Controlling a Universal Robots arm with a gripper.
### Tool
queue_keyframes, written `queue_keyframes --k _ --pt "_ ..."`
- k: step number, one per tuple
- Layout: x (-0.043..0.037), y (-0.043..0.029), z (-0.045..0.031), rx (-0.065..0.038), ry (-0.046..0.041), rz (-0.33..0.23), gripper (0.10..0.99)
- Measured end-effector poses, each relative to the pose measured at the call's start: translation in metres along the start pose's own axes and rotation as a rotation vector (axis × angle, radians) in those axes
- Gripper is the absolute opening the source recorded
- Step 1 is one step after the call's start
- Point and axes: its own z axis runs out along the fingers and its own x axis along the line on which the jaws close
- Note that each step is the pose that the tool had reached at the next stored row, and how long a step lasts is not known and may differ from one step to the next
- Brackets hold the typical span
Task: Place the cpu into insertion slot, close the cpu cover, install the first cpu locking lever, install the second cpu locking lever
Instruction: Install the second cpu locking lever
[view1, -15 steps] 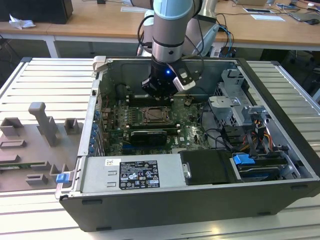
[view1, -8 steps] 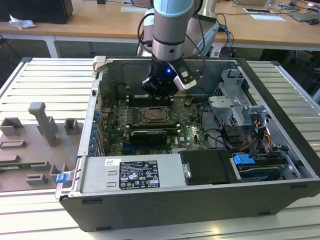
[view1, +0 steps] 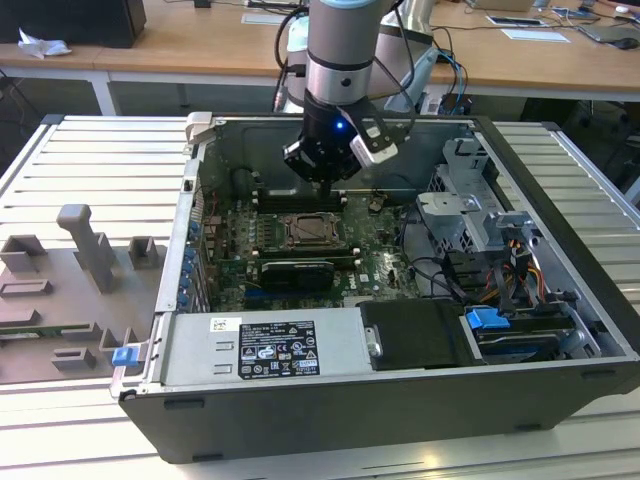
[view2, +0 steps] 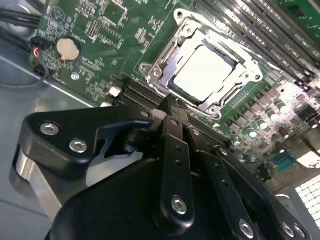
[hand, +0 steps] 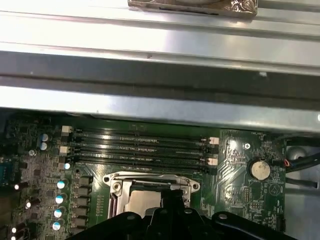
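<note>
Black gripper (view2: 170, 107) linkages fill the second wrist view, fingers together on nothing, tips hovering at the socket's edge. Beyond, the cpu (view2: 202, 75) lies seated, framed by the lowered cpu cover (view2: 165, 60) (apparently awaiting levers), on the green motherboard (view2: 100, 45).

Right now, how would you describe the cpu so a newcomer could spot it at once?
Start at the open computer case and find the green motherboard on its floor. Near the board's middle, beside the row of long dark memory slots, sits a square socket with the cpu cover closed over it. The cpu is the pale, flat silvery square showing through that frame's window.
</note>
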Motion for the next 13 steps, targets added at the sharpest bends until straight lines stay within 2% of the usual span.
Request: queue_keyframes --k 5,13 --pt "0.0013 -0.0136 -0.0011 0.0 0.0 0.0 0.106" --pt "0.0025 -0.0284 -0.0022 0.0 0.0 0.0 0.106"
